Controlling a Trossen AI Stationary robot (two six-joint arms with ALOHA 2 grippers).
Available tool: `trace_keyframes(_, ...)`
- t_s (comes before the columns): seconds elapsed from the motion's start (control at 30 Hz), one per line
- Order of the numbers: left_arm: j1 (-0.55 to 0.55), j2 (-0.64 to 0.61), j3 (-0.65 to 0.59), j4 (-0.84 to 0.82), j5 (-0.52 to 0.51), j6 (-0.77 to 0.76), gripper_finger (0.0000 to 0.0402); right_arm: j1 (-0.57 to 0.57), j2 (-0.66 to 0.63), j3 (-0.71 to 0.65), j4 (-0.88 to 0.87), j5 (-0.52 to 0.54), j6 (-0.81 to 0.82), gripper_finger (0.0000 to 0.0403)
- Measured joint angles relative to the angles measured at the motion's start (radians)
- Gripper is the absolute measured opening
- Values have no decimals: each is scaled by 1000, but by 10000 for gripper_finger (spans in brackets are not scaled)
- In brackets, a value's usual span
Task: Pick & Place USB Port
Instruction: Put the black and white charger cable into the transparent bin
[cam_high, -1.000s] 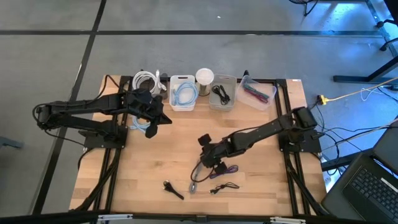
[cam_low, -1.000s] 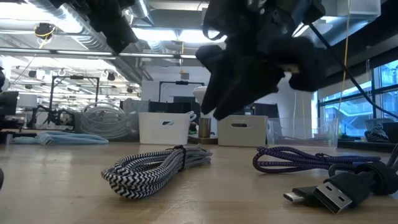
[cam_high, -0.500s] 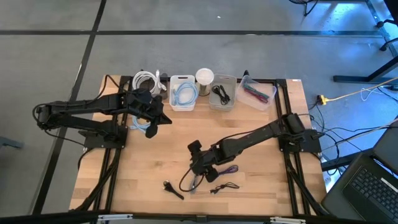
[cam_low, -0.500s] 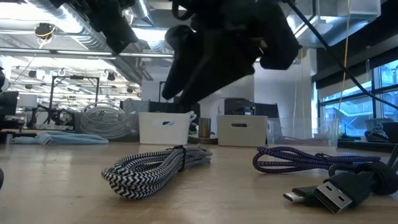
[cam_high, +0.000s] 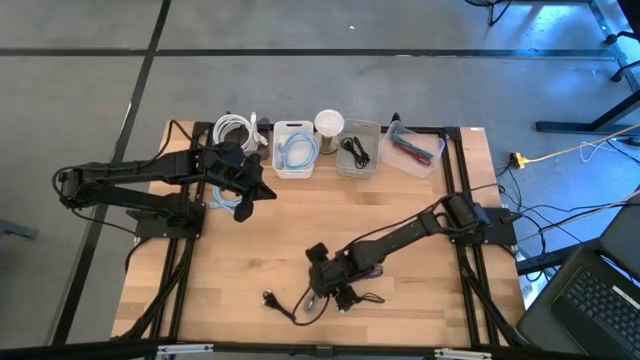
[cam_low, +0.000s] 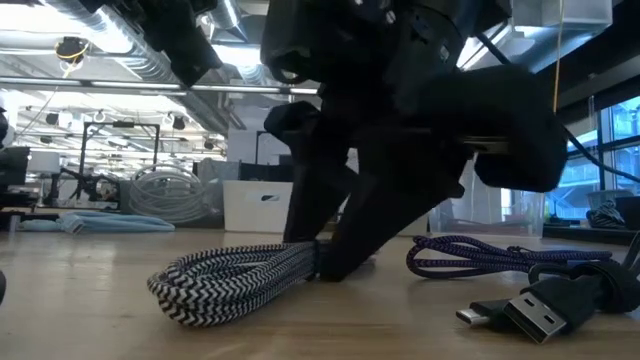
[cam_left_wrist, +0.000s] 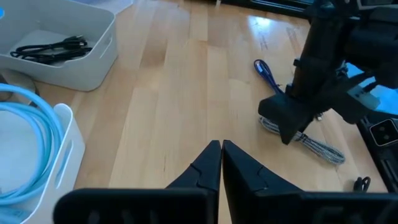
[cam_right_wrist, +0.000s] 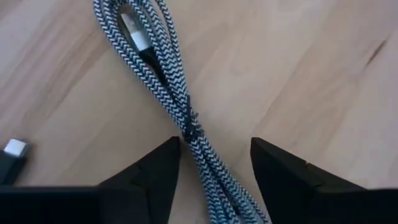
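- My right claw (cam_right_wrist: 214, 168) is down at the table (cam_high: 250, 250), fingers spread wide, one on each side of the black-and-white braided cable (cam_right_wrist: 168, 87). I have not closed on it yet.
- I straddle the bundle just beside its tie, where the strands are pinched into one narrow neck; I judge that a grip there would gather the whole coil rather than one loop.
- The cable lies flat on the wood near the front edge of the table, its silver plug tucked among the loops at the far end of the coil from my fingers.
- In the low view my right claw stands right against the coil's end, so the fingers look low enough to close on it.
- Close around it lie a purple cable (cam_low: 480, 255) and a black cable with a USB plug (cam_low: 525, 305), both clear of my fingers.
- My left claw (cam_left_wrist: 221, 163) waits with fingers pressed together, raised near the back left of the table, beside the white bin with the blue cable (cam_high: 295, 152).
- A second bin (cam_high: 357, 150) holding black cable stands along the back edge too; I judge one of these bins to be the drop place.
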Motion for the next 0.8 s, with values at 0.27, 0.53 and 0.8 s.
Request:
trace_keyframes(0.27,0,0,0,0,0,0,11,11,3,5,-1,-2,90,66)
trace_keyframes(0.53,0,0,0,0,0,0,12,9,5,182,-311,253,131,20)
trace_keyframes(0.8,0,0,0,0,0,0,12,-121,-58,388,-946,424,420,19)
